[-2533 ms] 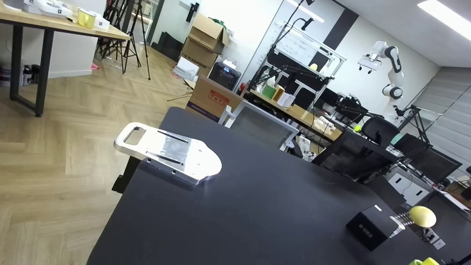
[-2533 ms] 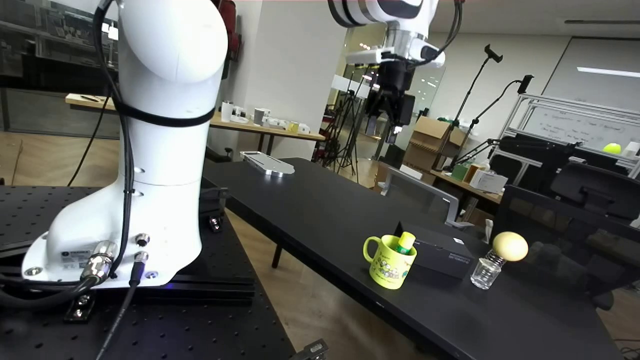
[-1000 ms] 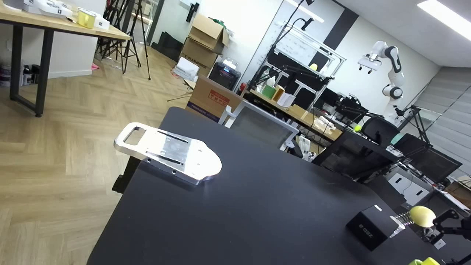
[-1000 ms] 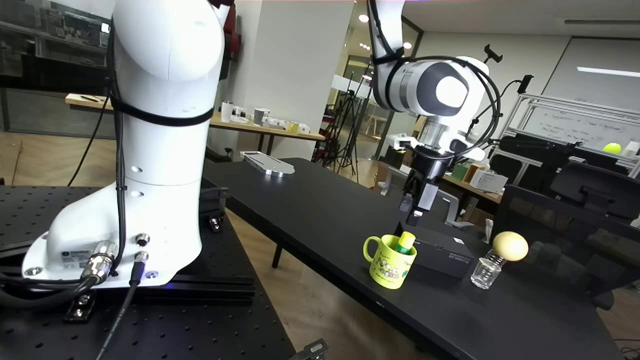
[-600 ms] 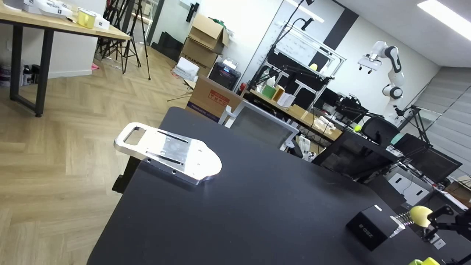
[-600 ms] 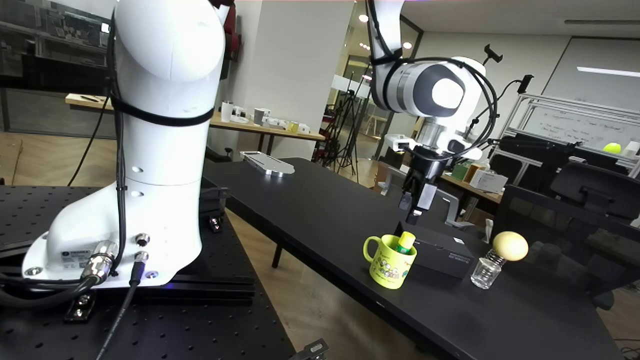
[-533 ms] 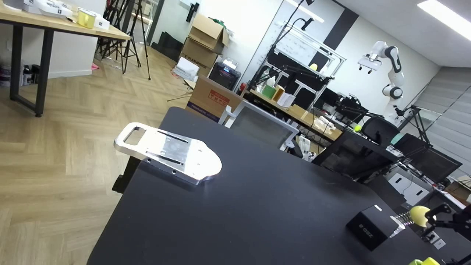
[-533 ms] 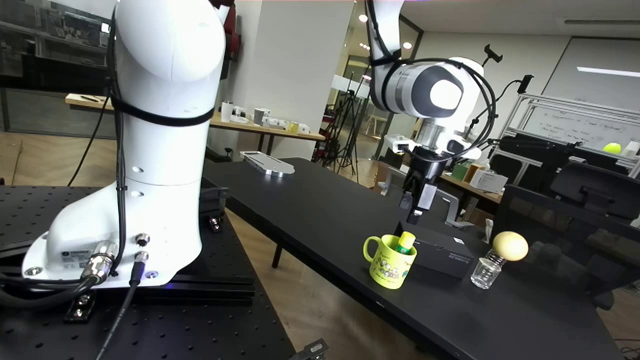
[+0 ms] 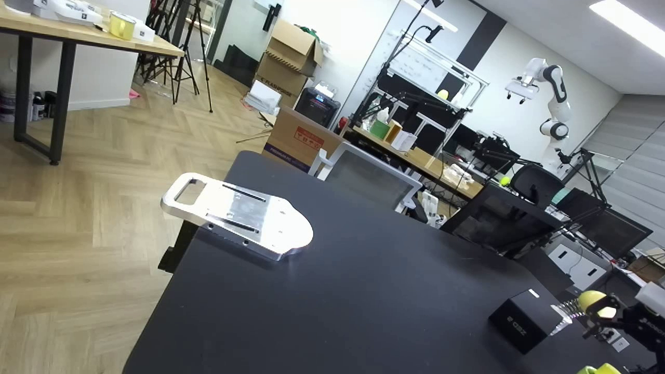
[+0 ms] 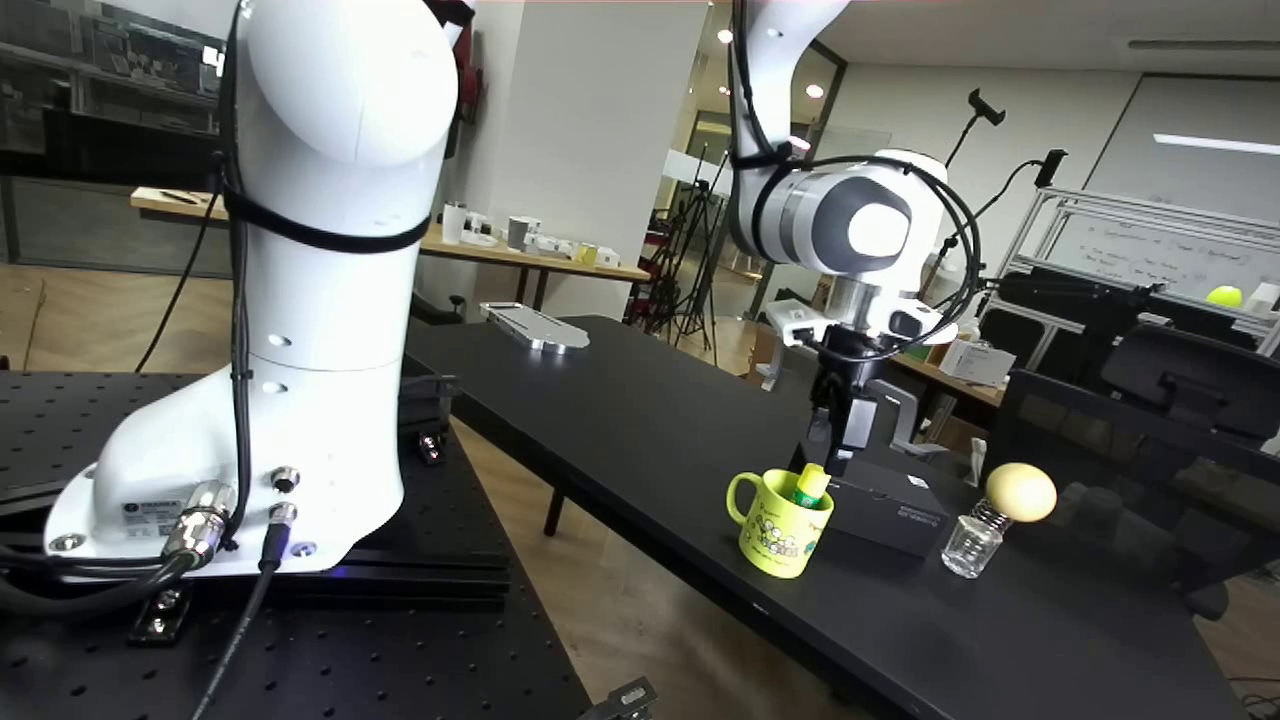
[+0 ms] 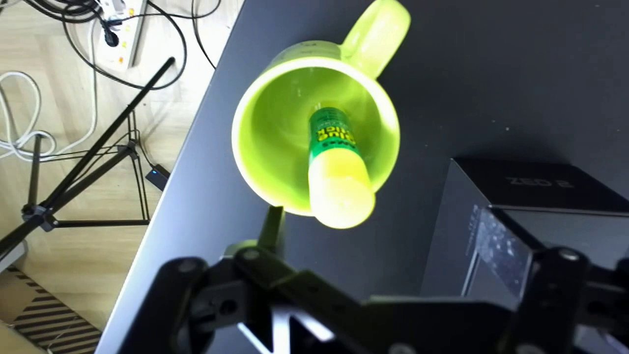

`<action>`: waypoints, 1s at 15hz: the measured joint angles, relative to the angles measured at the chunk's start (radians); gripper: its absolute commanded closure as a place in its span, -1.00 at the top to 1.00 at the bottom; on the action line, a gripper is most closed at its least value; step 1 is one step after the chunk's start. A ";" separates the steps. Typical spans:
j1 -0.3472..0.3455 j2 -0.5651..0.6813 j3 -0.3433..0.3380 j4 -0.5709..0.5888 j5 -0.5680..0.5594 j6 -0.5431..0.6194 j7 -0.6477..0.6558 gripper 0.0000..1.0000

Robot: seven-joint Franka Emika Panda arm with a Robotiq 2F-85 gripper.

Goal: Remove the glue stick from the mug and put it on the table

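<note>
A yellow-green mug (image 10: 775,540) stands upright on the black table (image 10: 640,430); only its rim shows in an exterior view (image 9: 587,370). The glue stick (image 11: 339,184), green with a yellow cap, leans inside the mug (image 11: 268,142), its cap sticking out above the rim. My gripper (image 11: 385,211) is open and empty in the wrist view, with the glue stick's cap just ahead, between the lines of its fingers. In an exterior view my gripper (image 10: 828,455) is slightly above and beside the glue stick (image 10: 812,482), apart from it.
A black box (image 10: 890,515) stands right beside the mug, near one finger. A glass jar (image 10: 968,548) with a pale yellow ball (image 10: 1020,492) on a spring stands past the box. A white slicer with a handle lies at the table's far end. The table edge is close to the mug.
My gripper has come down from high above the table to near the mug, and lowered further in the last half second. The mug, glue stick and box have not moved.
</note>
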 measured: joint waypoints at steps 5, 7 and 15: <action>0.034 0.037 -0.054 0.013 -0.018 -0.017 0.009 0.33; 0.041 0.049 -0.062 0.017 -0.018 -0.026 0.009 0.06; 0.045 0.066 -0.073 0.064 -0.006 -0.115 0.010 -0.82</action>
